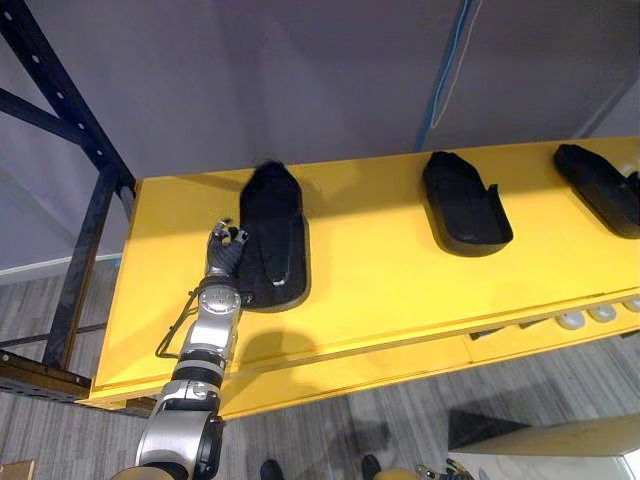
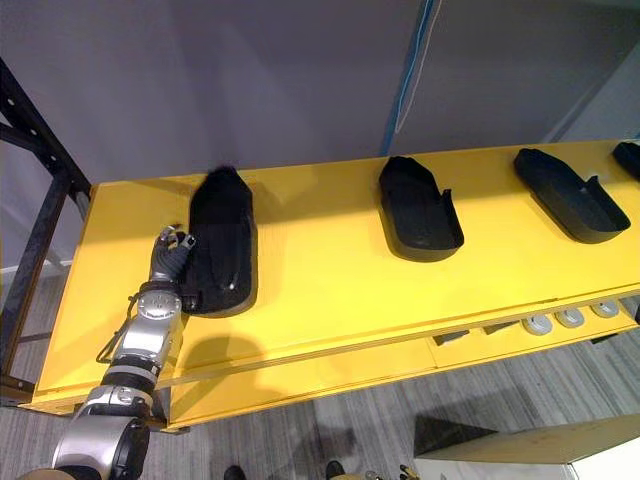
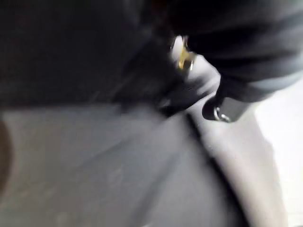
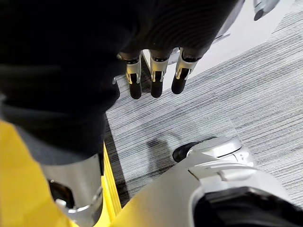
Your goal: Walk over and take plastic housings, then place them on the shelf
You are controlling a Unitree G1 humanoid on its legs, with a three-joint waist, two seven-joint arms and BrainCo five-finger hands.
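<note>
A long black plastic housing point(image 1: 272, 236) lies flat on the left part of the yellow shelf point(image 1: 380, 270). My left hand point(image 1: 226, 252) reaches up from below and sits against the housing's left rim, its fingers curled on that edge. In the left wrist view the dark housing point(image 3: 85, 47) is very close, with one dark-tipped finger point(image 3: 221, 111) beside it. My right hand point(image 4: 156, 82) hangs low over the grey floor with relaxed, straight fingers and holds nothing.
Two more black housings point(image 2: 418, 210) point(image 2: 570, 194) lie further right on the shelf. A black steel upright point(image 1: 70, 130) stands at the shelf's left end. Small white round parts point(image 1: 585, 317) sit on a lower level, and a tan box point(image 1: 560, 440) stands at lower right.
</note>
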